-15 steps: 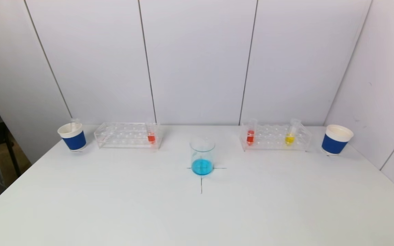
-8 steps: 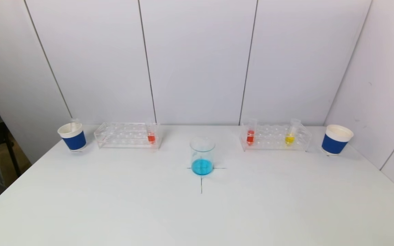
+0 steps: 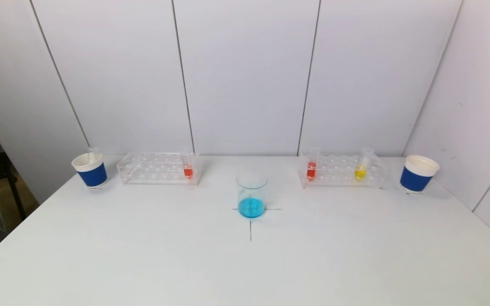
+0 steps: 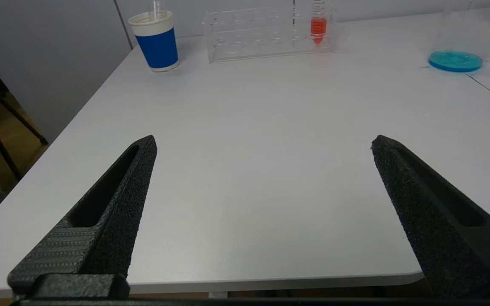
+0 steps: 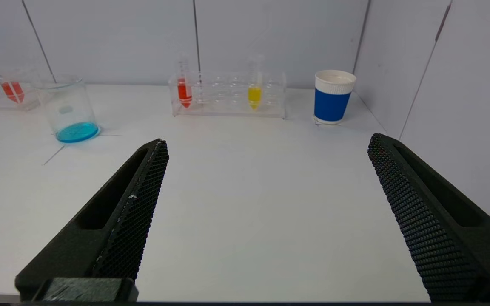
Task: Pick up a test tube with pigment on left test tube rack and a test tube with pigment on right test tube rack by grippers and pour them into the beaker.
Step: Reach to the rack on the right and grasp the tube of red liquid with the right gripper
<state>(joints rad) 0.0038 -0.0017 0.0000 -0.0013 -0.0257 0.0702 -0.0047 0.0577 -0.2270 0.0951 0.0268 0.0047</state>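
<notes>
A clear beaker point(image 3: 251, 193) with blue liquid stands on a cross mark at the table's middle. The left clear rack point(image 3: 158, 168) holds one tube of red pigment point(image 3: 188, 169), also in the left wrist view point(image 4: 318, 25). The right rack point(image 3: 342, 171) holds a red tube point(image 3: 311, 168) and a yellow tube point(image 3: 360, 170), both also in the right wrist view point(image 5: 184, 91) point(image 5: 254, 91). My left gripper point(image 4: 262, 144) is open and empty over the near left table edge. My right gripper point(image 5: 266, 146) is open and empty near the front right. Neither shows in the head view.
A blue and white paper cup point(image 3: 89, 170) with an empty tube in it stands left of the left rack. Another blue and white cup point(image 3: 417, 173) stands right of the right rack, near the side wall point(image 3: 462, 106). Panel walls close the back.
</notes>
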